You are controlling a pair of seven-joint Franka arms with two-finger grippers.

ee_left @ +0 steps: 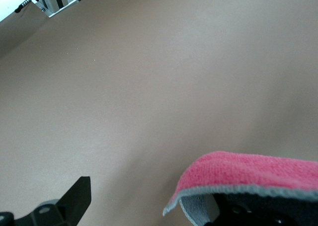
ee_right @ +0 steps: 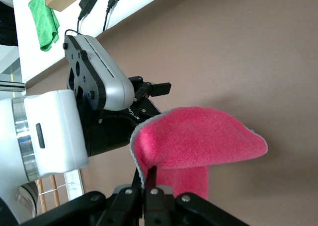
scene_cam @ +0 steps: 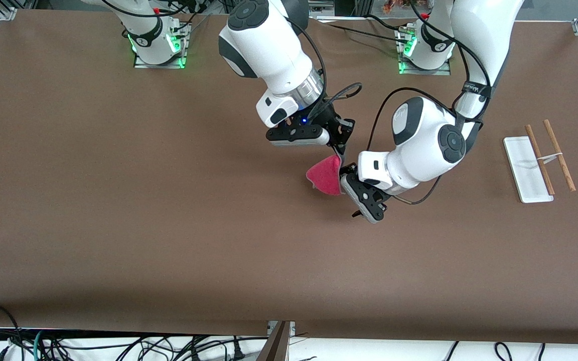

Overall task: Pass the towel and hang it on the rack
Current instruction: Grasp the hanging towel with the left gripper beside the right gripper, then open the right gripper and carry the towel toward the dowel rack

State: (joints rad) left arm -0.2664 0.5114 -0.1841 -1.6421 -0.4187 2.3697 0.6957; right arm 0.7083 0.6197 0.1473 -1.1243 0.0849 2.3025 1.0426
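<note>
The right gripper (scene_cam: 338,150) is clamped on one corner of the towel (scene_cam: 325,175), holding it up over the middle of the table (scene_cam: 118,200) so the cloth hangs free for a handover. The left gripper (scene_cam: 351,188), fingers spread wide, sits just beside the towel with the cloth's edge draped between its jaws, not yet pinched. The rack (scene_cam: 530,173) lies well apart, toward the left arm's end of the table, its two wooden rods beside the white base.
</note>
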